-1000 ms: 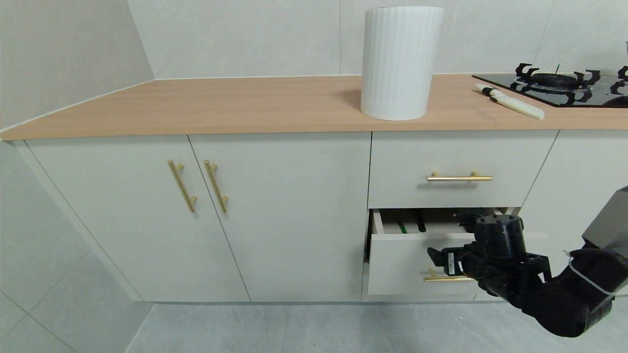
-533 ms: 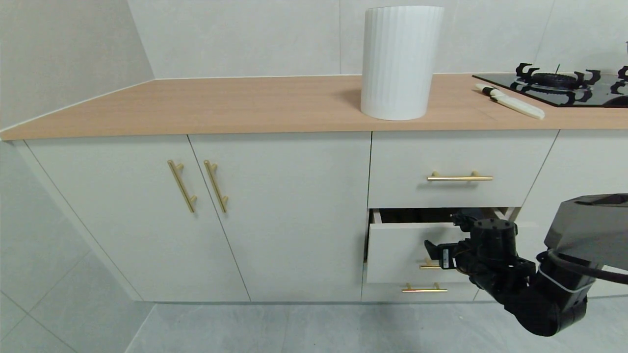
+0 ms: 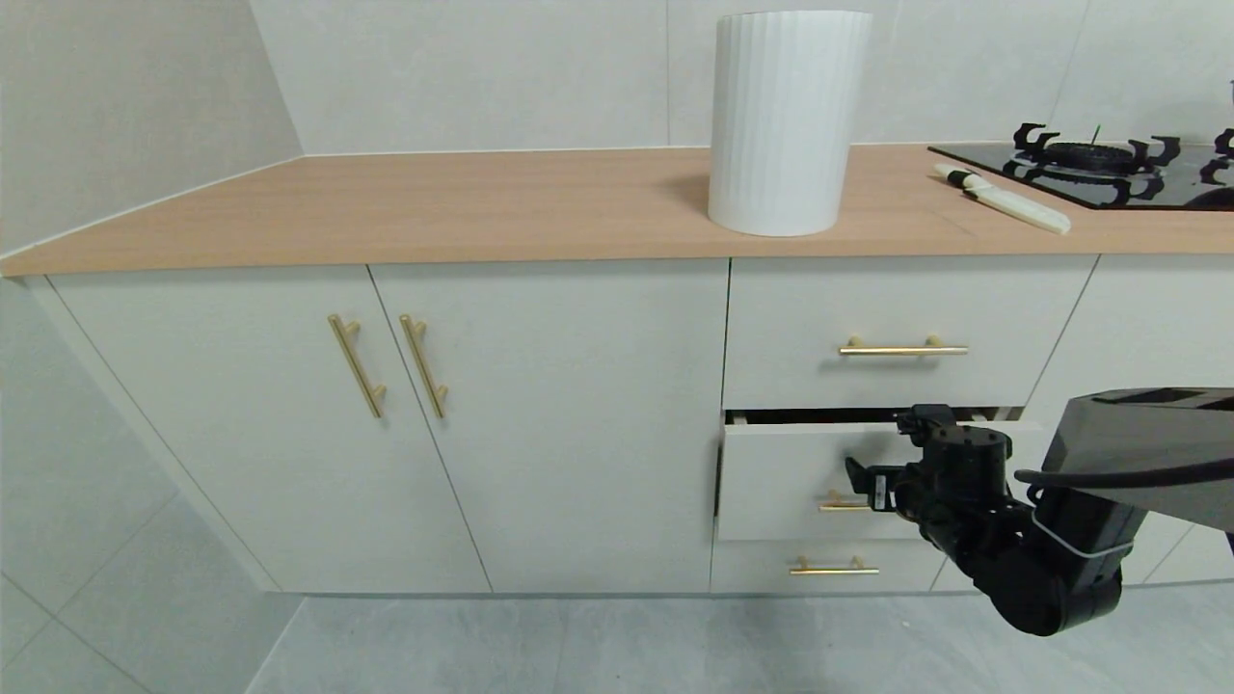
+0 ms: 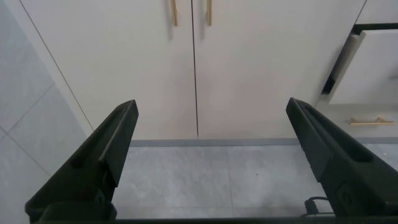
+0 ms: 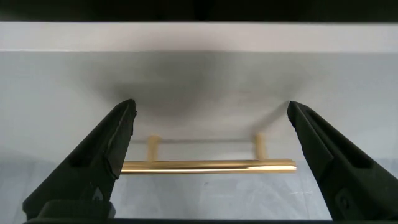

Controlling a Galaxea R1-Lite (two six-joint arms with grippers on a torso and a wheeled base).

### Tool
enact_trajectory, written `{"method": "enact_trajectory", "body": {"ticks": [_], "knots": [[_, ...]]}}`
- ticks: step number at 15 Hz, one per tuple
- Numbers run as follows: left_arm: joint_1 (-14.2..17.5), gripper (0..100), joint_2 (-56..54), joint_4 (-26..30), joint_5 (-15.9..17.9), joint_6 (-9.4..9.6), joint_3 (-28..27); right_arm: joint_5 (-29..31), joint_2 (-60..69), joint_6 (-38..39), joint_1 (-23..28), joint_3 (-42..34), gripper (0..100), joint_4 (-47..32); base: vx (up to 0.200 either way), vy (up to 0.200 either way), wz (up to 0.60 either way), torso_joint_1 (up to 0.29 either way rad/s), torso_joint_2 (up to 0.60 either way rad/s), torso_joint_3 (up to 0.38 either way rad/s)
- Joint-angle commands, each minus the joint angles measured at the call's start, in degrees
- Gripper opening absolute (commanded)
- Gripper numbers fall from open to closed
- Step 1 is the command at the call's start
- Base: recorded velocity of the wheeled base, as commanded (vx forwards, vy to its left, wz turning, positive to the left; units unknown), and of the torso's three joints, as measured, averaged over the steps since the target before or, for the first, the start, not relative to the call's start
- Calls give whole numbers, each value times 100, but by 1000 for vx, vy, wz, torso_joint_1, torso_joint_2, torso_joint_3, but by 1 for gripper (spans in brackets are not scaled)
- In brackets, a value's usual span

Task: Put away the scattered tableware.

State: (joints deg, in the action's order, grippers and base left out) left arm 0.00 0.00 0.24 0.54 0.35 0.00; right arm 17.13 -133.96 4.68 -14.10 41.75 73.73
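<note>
1. The left gripper (image 4: 211, 104) hangs low over the grey floor (image 4: 205, 180), facing the two cabinet doors (image 4: 193, 62). It is released, with its fingers wide apart and nothing between them.
2. The right gripper (image 3: 861, 487) sits low on the robot's right, pointing at the front of the middle drawer (image 3: 781, 472). It is released too: in the right wrist view its fingers (image 5: 106, 162) stand wide apart and grasp nothing.
3. The drawer's gold handle (image 5: 208, 165) runs level across the gap between those fingers, its right end in plain view. I cannot tell whether the fingers touch the drawer front.
4. The drawer is open a crack. A thin dark slit shows above its front, and in the left wrist view it juts a little from the cabinet face. Its inside is hidden.
5. The top drawer (image 3: 906, 308) above it is shut flush, and so is the bottom drawer (image 3: 762, 567) below it.
6. To the left of the drawers the doors are shut, their gold handles side by side.
7. On the wooden counter (image 3: 482, 202) lies the knife (image 3: 1003, 200). It lies flat at the far right, just beside the left edge of the hob (image 3: 1109, 183), with its pale blade pointing toward the counter's front.
8. A tall white ribbed cylinder (image 3: 786, 120) stands upright on the counter, left of the knife and apart from it.
9. A tiled wall (image 3: 482, 67) rises behind the counter.
</note>
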Motion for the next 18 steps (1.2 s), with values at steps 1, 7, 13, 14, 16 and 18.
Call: {"method": "enact_trajectory", "body": {"ticks": [1,7,13,14,16,18], "knots": [[0,100,0,2,-1,0,0,98,-183,15,92,228,100,28,0,0,0,0,0,0],[0,100,0,2,-1,0,0,194,-280,279,180,624,100,45,0,0,0,0,0,0],[0,100,0,2,-1,0,0,203,-350,428,242,843,100,45,0,0,0,0,0,0],[0,100,0,2,-1,0,0,203,-367,428,242,914,100,45,0,0,0,0,0,0],[0,100,0,2,-1,0,0,203,-376,455,250,914,100,45,0,0,0,0,0,0],[0,100,0,2,-1,0,0,203,-367,464,250,931,100,45,0,0,0,0,0,0]]}}
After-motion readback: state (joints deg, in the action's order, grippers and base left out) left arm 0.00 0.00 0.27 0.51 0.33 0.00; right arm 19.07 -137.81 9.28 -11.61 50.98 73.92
